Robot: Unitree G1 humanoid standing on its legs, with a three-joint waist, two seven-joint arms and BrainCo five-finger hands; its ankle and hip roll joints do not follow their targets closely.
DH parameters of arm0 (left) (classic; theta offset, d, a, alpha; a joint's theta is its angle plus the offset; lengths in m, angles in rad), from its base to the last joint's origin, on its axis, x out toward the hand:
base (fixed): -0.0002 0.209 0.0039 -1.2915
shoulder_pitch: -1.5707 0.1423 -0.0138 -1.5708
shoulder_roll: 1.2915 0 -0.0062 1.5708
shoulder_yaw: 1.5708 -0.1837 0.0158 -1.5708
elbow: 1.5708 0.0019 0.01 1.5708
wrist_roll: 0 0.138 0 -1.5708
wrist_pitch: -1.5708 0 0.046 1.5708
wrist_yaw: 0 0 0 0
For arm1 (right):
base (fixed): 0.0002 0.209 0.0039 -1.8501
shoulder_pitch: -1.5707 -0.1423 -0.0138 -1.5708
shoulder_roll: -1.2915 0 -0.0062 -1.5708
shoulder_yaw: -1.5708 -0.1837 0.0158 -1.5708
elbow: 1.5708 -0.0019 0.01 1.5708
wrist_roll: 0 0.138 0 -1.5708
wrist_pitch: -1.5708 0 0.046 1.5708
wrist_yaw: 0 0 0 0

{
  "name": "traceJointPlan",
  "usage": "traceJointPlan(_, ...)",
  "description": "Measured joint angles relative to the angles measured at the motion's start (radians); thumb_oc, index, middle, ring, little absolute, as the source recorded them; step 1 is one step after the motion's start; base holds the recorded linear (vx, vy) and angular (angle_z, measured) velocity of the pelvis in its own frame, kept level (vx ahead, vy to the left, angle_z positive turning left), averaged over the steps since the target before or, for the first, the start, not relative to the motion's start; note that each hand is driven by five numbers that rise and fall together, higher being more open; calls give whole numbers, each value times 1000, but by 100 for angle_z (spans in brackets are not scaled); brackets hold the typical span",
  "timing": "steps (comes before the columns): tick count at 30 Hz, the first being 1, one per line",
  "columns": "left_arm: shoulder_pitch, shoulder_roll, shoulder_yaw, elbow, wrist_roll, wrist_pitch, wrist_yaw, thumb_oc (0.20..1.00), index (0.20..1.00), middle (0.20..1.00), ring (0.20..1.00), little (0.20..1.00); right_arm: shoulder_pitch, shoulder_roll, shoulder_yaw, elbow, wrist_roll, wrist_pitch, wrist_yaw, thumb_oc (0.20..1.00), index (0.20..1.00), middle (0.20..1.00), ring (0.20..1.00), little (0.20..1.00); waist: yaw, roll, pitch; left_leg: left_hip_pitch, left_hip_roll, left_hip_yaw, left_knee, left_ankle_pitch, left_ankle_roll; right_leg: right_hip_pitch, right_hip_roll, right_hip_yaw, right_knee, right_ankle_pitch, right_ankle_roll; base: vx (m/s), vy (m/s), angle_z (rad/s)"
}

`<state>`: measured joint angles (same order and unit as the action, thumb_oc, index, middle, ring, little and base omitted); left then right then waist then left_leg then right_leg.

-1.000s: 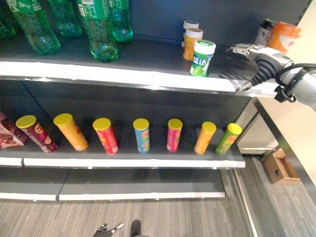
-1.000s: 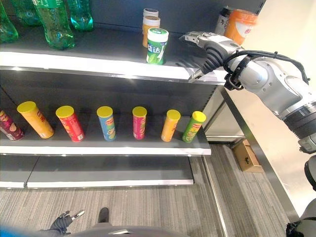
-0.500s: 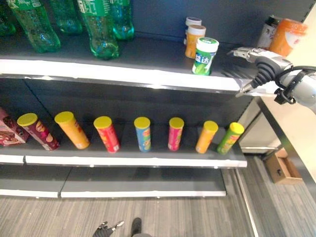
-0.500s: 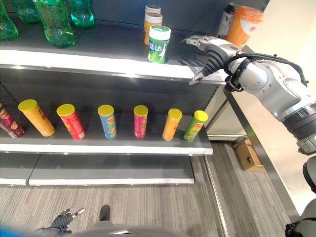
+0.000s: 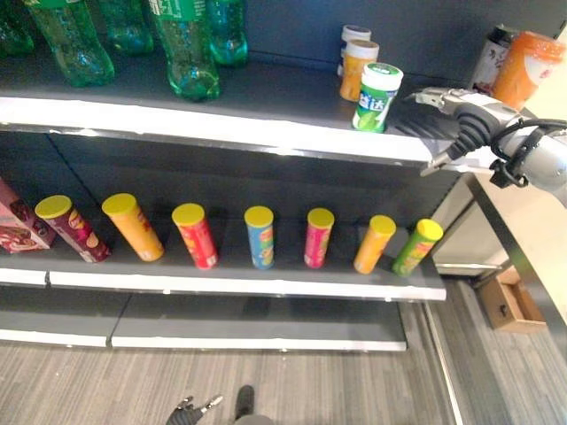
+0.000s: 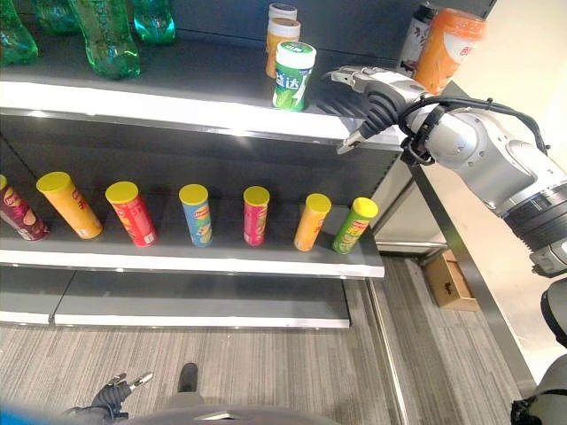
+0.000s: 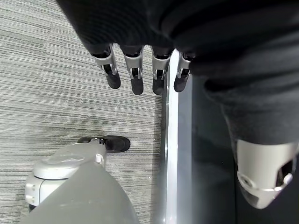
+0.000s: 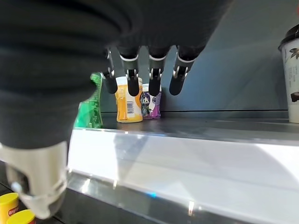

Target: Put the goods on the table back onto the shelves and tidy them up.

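Observation:
My right hand (image 6: 379, 89) hovers open over the right end of the top shelf (image 5: 221, 133), its straight fingers (image 8: 140, 70) pointing along the shelf and holding nothing. Just to its left, a short gap away, a green-and-white jar (image 5: 376, 85) stands upright near the shelf's front edge. An orange jar (image 5: 358, 69) and a white-capped purple one (image 5: 355, 36) stand behind it; the right wrist view shows them past the fingertips, the orange jar (image 8: 128, 100) in front. My left hand (image 7: 135, 74) hangs low over the floor, open and empty.
Several green bottles (image 5: 182, 49) stand at the top shelf's left. An orange tub (image 5: 525, 66) and a dark-lidded white cup (image 5: 490, 55) stand at its right end. Several yellow-lidded chip tubes (image 5: 259, 236) line the middle shelf (image 5: 248, 285). A cardboard box (image 5: 505, 301) lies on the floor, right.
The whole picture has shifted as the camera moved. Against the shelf, my right hand has sunk slightly and sits a little nearer the green-and-white jar, still open.

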<state>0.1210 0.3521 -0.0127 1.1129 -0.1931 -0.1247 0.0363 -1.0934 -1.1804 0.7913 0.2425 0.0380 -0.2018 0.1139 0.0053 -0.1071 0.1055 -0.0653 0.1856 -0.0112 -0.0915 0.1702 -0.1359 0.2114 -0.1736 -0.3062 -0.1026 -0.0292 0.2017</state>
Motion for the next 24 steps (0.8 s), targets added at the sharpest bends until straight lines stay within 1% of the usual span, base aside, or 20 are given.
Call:
traceJointPlan(20, 1, 0, 0, 0, 0, 0, 0, 1000, 1000, 1000, 1000, 1000, 0, 3, 0, 0, -1, 0, 0, 1000, 1000, 1000, 1000, 1000, 0, 0, 0, 1, 0, 0, 0, 0, 0, 1, 0, 0, 0, 0, 0, 0, 0, 0)
traceJointPlan(24, 2, 0, 0, -1, 0, 0, 0, 1000, 1000, 1000, 1000, 1000, -1, 22, 1, 1, -2, 1, 0, 1000, 1000, 1000, 1000, 1000, 2, 0, 0, 1, 0, -2, 0, 0, 0, 3, 0, -1, 0, 0, 0, 0, 0, 0)
